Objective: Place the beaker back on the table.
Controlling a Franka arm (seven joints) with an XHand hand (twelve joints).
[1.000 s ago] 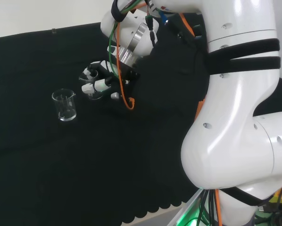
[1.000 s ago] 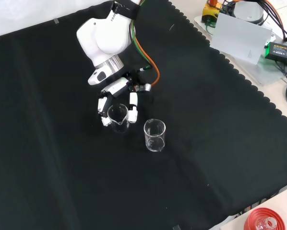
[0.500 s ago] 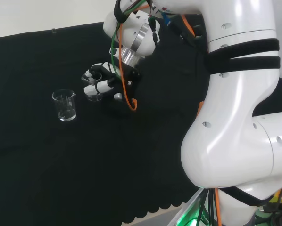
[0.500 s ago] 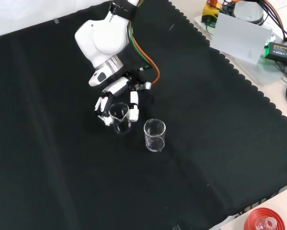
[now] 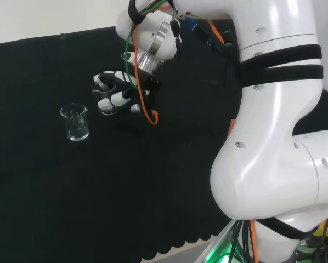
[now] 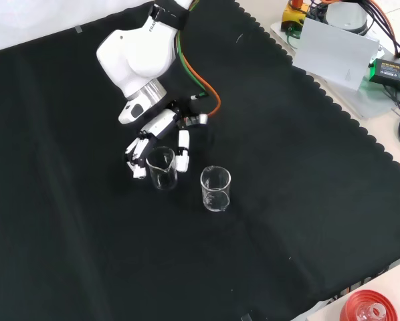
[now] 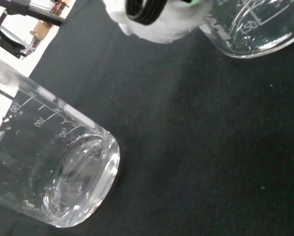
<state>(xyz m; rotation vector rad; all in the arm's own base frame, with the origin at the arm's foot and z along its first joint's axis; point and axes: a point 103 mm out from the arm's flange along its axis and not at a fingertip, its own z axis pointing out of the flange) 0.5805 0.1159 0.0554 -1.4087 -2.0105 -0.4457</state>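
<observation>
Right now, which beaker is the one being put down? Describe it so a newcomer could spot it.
In the front view, follow the white arm down to its hand near the middle of the black cloth. The beaker sits between the hand's curled fingers. Its neighbour, the other beaker, stands alone to the right with nothing round it.

Even bright light; glare on white arm link [image 5: 273, 126]; wrist view fairly sharp.
</observation>
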